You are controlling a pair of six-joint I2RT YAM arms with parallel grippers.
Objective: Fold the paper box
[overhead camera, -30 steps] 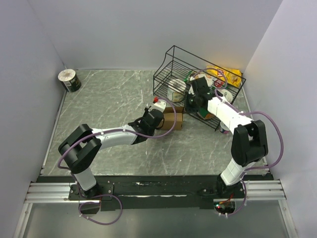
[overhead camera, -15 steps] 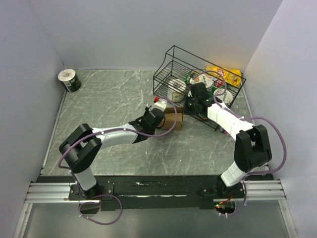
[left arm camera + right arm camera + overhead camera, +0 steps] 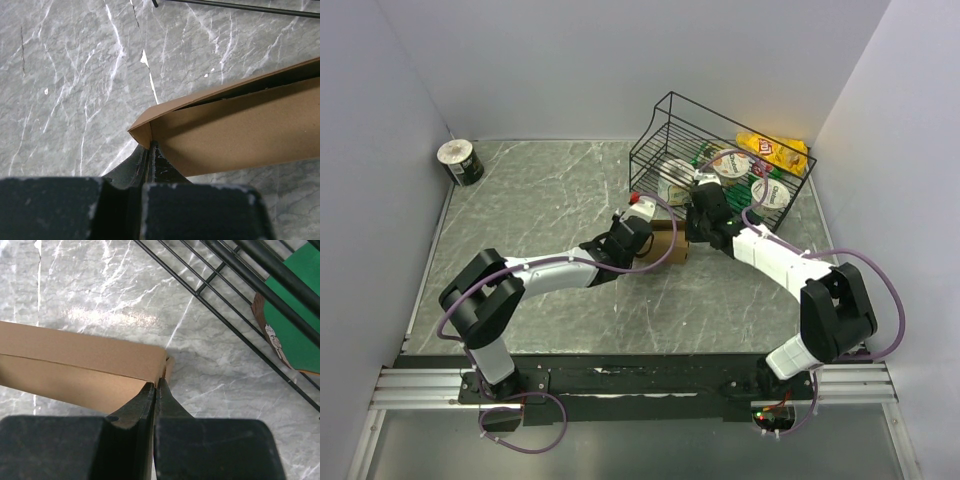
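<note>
Tightly — left hand (image 3: 150, 148), right hand (image 3: 157, 385) at paper box (image 3: 240, 131) corners, basket (image 3: 715, 125) beside.

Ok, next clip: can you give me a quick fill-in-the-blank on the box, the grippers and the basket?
1. The paper box is plain ____ in colour.
2. The left gripper and the right gripper, one at each end of the box, both have their jaws ____.
3. The black wire basket stands beyond the box, on the robot's ____ side.
Missing words: brown; shut; right.
</note>
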